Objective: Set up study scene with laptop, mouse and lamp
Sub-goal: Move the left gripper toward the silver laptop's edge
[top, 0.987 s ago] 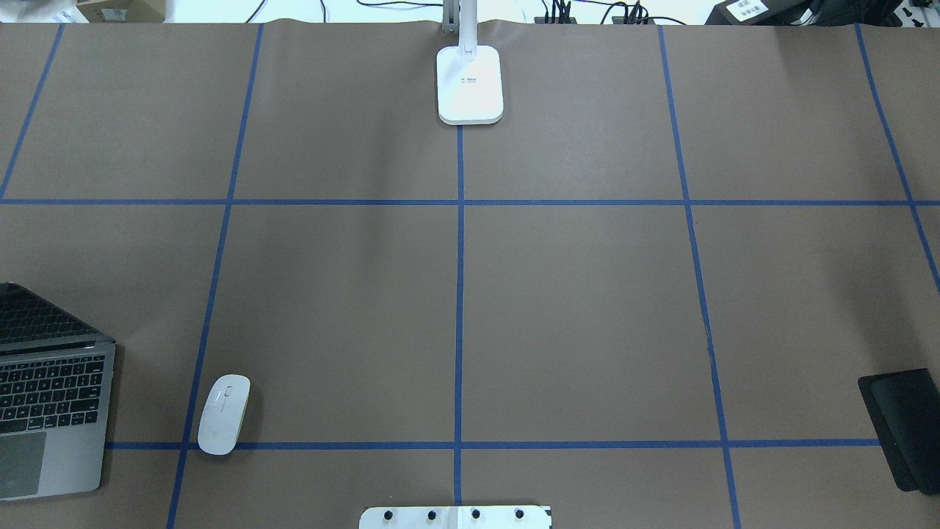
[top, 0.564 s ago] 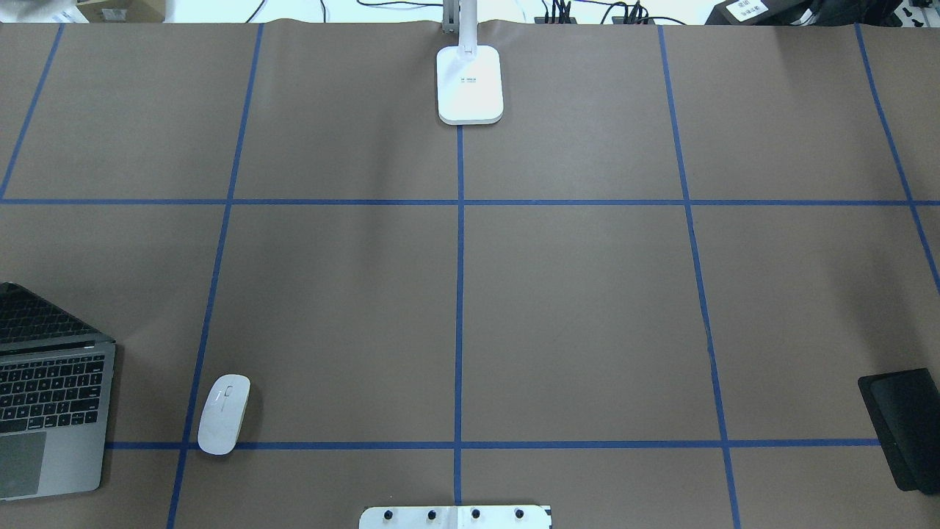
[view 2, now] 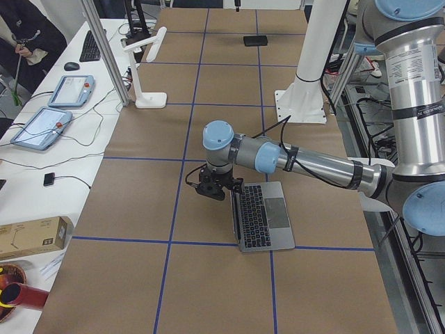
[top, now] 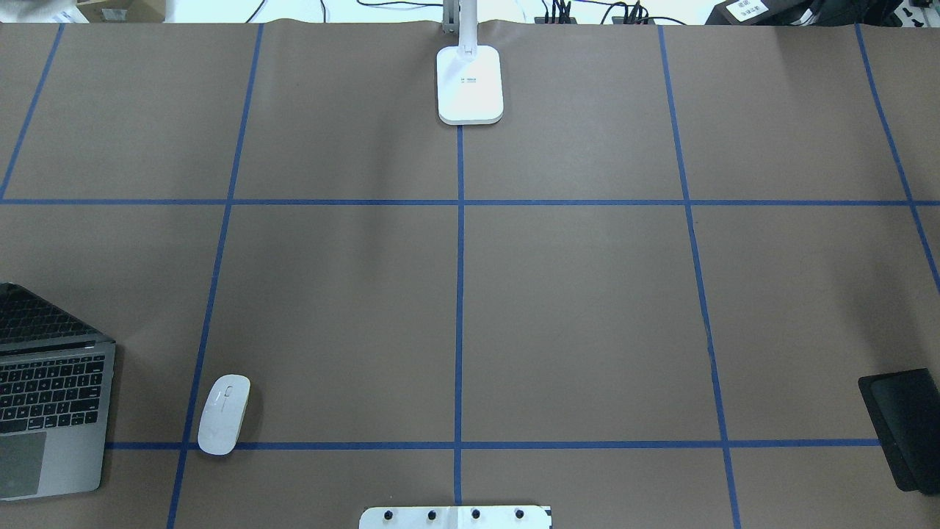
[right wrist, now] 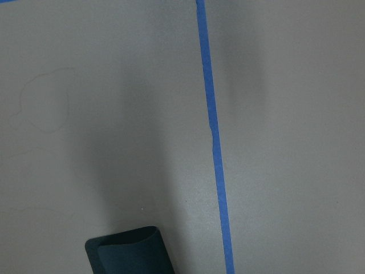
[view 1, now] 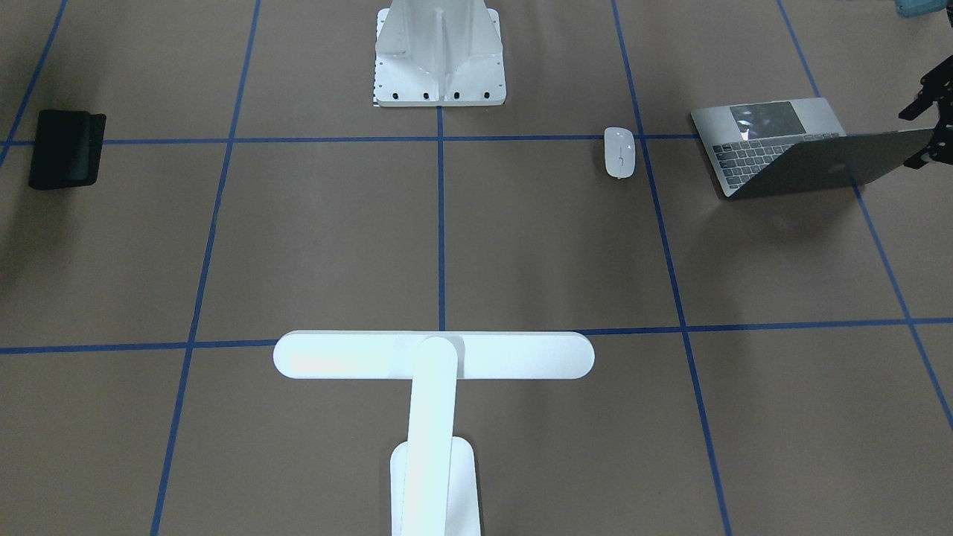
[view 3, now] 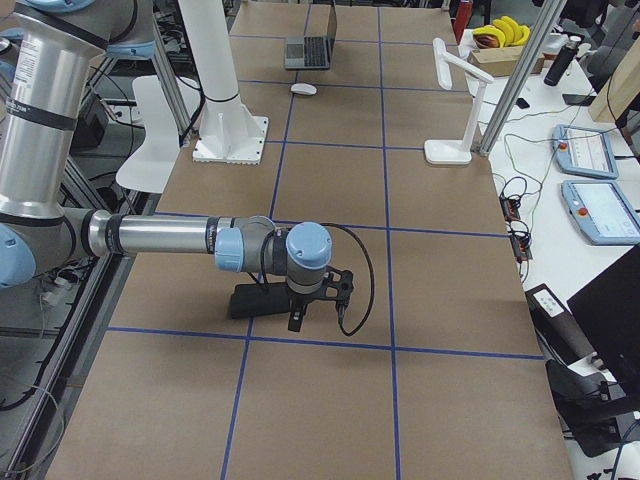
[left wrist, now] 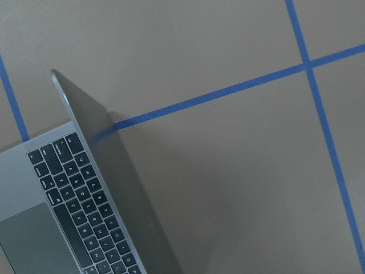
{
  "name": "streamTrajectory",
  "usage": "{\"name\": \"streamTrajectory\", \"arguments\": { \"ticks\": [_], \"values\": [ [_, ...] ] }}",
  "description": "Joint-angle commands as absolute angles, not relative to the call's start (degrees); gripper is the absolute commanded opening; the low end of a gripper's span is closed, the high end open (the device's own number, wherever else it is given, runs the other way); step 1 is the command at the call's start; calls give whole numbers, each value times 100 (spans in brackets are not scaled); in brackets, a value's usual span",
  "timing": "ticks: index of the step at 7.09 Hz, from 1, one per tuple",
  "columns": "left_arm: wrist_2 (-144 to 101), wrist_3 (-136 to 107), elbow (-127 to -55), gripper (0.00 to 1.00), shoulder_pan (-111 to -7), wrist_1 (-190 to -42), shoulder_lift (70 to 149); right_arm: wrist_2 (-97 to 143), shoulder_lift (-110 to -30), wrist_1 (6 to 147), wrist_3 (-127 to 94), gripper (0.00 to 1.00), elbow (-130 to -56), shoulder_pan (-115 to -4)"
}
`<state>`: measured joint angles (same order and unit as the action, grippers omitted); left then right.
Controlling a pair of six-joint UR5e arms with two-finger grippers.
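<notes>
The grey laptop [top: 51, 411] stands open at the table's near left edge; it also shows in the front-facing view [view 1: 789, 145] and the left wrist view [left wrist: 57, 228]. The white mouse [top: 223, 414] lies just right of it, apart from it. The white T-shaped lamp [view 1: 433, 356] stands at the far middle edge, its base [top: 470, 84] on the centre line. My left gripper [view 2: 208, 191] hangs by the laptop lid's outer edge [view 1: 927, 138]; it is open. My right gripper [view 3: 300, 312] hangs over a black mat [view 3: 255, 300]; it is open.
The black mat [top: 903, 426] lies at the near right edge and shows in the right wrist view [right wrist: 128, 251]. The white bolted mount [view 1: 439, 52] stands at the near middle. Blue tape lines grid the brown table [top: 587, 308]. Operator desks with tablets [view 2: 42, 125] border the far side.
</notes>
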<state>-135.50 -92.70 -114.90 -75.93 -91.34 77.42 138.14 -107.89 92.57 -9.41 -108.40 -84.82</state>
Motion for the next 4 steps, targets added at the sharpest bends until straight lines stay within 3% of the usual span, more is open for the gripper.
{"name": "streamTrajectory", "arguments": {
  "ticks": [1,3,4],
  "values": [
    [-13324,-9510,-11426,100,-7217,-9220,7673,13825,-10819,9246,-941,100,-10854,-8481],
    [-13315,-9518,-11426,100,-7129,-9455,7376,13869,-10889,9246,-940,100,-10968,-8490],
    [-13315,-9545,-11417,86,-7111,-9579,7244,13869,-10924,9246,-940,100,-10995,-8490]
  ]
}}
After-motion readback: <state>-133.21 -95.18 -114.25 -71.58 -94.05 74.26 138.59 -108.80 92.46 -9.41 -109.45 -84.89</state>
